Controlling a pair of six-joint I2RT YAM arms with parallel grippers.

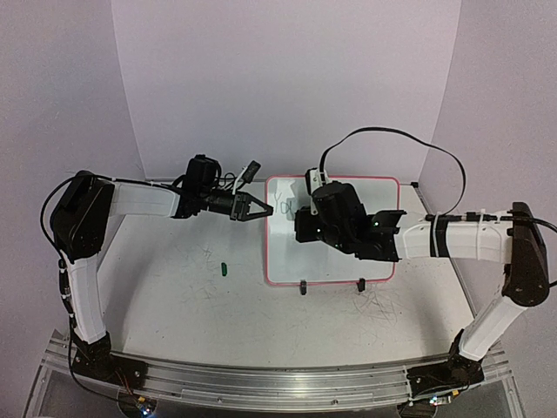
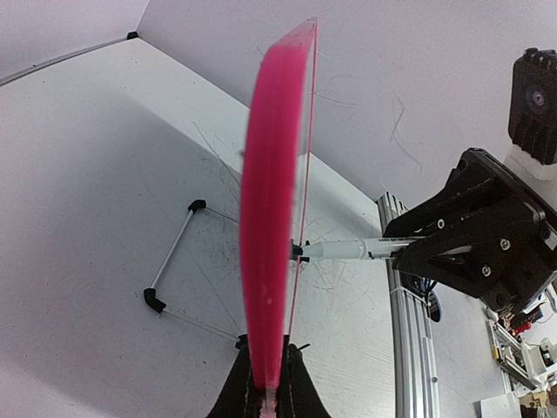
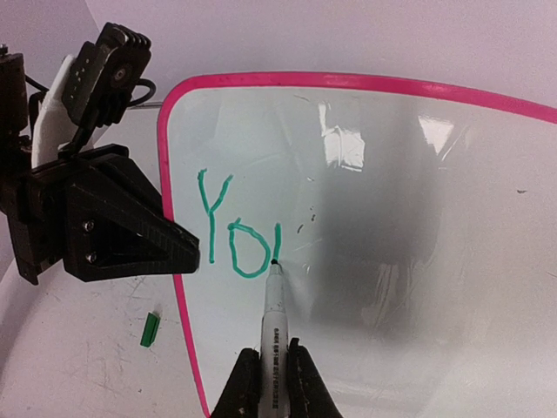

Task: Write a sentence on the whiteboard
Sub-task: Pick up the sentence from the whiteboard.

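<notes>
At the left of the overhead view the black two-fingered left hand [image 1: 259,210] reaches across to the small glossy white whiteboard with a thin pink frame and rounded corners [image 1: 335,261]. The whiteboard stands mid-frame on the scuffed grey-white counter [image 1: 174,296]. The left wrist view shows that hand's fingers [image 2: 233,396] at bottom centre, pinched nearly together on the pink edge, so it is clamped on the board's left rim and seems to be steadying it. A small green cap [image 1: 224,269] lies on the counter below and left of the board, apart from both hands. In the right wrist view the thin green handwritten sentence [image 3: 235,231] sits in the board's upper left area, just right of the pink frame. It reads only "Yo" plus one downstroke that looks like the start of a "u". The task therefore appears barely begun: two letters are done, the rest of the first word and everything after it is left to write, and most of the white surface is bare. The slim white marker with a dark tip [image 3: 271,318] rises from bottom centre, its tip touching the board at the foot of that last stroke. The black right hand [image 3: 270,387] has its fingers closed tight round the marker's barrel, directly below the writing, and the unwritten part of the board stretches off to its right.
</notes>
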